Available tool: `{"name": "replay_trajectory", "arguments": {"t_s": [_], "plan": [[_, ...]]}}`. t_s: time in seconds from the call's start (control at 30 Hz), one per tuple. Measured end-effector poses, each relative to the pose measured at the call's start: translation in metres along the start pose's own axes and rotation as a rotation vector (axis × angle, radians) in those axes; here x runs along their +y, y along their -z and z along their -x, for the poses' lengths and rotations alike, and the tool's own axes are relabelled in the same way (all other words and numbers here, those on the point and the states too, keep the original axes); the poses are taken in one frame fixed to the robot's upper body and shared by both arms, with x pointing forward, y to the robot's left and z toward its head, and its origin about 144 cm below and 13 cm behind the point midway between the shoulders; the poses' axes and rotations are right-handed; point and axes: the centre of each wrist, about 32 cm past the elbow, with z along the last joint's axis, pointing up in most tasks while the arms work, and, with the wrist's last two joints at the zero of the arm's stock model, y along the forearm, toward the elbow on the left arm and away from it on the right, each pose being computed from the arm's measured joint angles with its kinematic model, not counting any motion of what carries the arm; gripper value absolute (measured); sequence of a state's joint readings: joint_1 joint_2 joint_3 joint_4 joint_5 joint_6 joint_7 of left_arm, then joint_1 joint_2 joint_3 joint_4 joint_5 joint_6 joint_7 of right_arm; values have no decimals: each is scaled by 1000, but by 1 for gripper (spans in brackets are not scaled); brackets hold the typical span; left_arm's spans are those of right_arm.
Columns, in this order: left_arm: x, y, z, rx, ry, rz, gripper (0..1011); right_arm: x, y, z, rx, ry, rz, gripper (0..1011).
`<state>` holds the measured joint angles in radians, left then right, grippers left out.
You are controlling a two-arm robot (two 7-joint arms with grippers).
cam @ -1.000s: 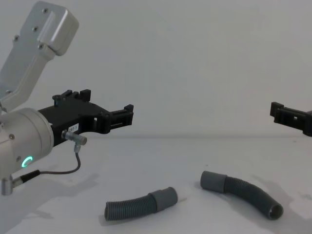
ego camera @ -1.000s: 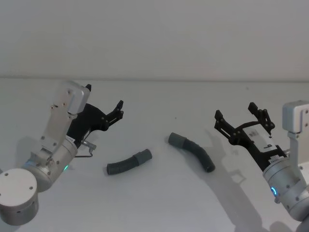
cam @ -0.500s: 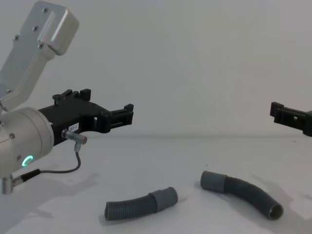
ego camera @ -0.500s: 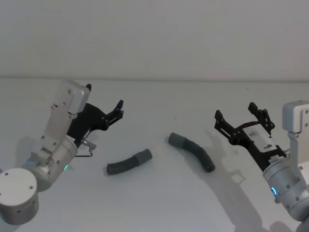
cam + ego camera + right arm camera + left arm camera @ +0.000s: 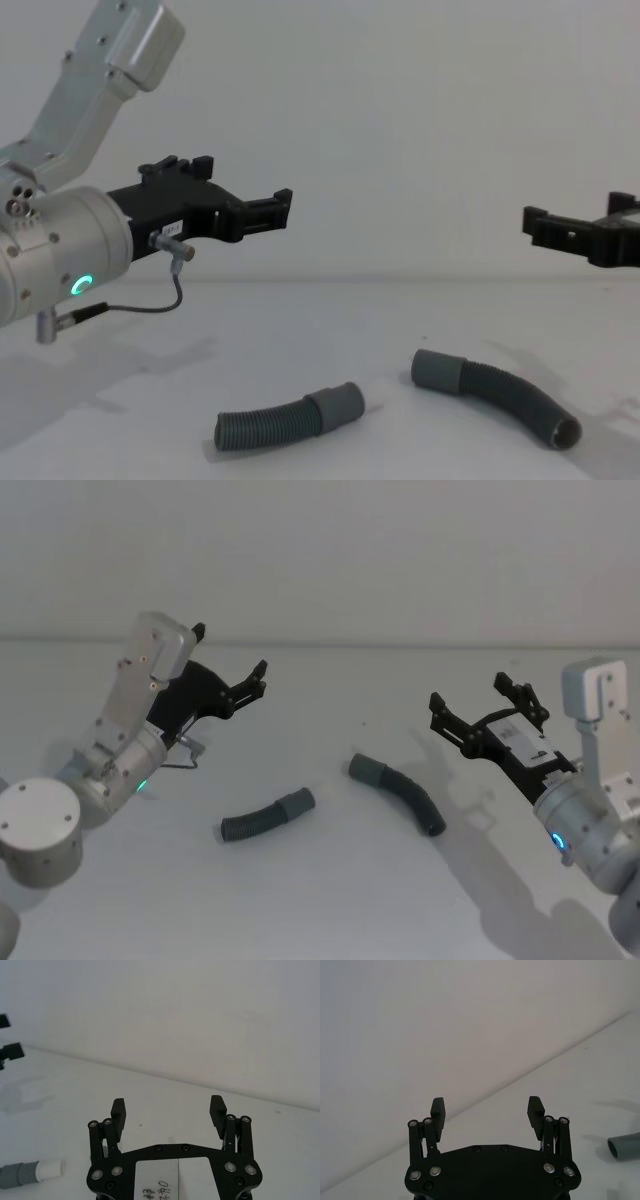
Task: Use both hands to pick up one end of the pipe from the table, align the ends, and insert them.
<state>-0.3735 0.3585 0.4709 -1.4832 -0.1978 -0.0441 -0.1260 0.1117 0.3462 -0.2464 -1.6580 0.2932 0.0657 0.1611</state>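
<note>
Two dark-grey ribbed pipe pieces lie on the white table (image 5: 320, 900). The left piece (image 5: 262, 819) (image 5: 283, 420) points its smooth cuff (image 5: 298, 803) (image 5: 338, 408) to the right. That cuff, with a white stub (image 5: 50, 1169), shows in the right wrist view. The right piece (image 5: 402, 794) (image 5: 497, 393) has its cuff (image 5: 365, 770) (image 5: 438, 370) toward the left. A grey cuff end (image 5: 625, 1145) shows in the left wrist view. My left gripper (image 5: 257, 685) (image 5: 276, 208) (image 5: 486, 1107) hovers open, above and left of the pieces. The right gripper (image 5: 470, 693) (image 5: 536, 223) (image 5: 167, 1105) hovers open on the right.
A plain white wall (image 5: 330, 550) rises behind the table. A thin grey cable (image 5: 150, 308) loops under the left wrist, where a green ring light glows. The left gripper's fingers (image 5: 7, 1035) show far off in the right wrist view.
Both arms have swung inward: the left gripper moved up and to the right, the right gripper moved left. Both pipe pieces lie where they were.
</note>
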Motion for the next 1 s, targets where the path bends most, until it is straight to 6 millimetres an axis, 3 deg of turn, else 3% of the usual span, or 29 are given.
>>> {"name": "replay_trajectory", "arguments": {"t_s": [0.5, 0.7, 1.0], "plan": [[-42, -1, -36, -24, 211, 32, 1001, 55, -16, -45, -48, -210, 92, 1002], [-57, -3, -50, -27, 310, 28, 1001, 67, -17, -59, -59, -254, 118, 1002], [-69, -5, -69, -14, 473, -2, 1001, 69, -15, -69, -60, -272, 126, 1002]]}}
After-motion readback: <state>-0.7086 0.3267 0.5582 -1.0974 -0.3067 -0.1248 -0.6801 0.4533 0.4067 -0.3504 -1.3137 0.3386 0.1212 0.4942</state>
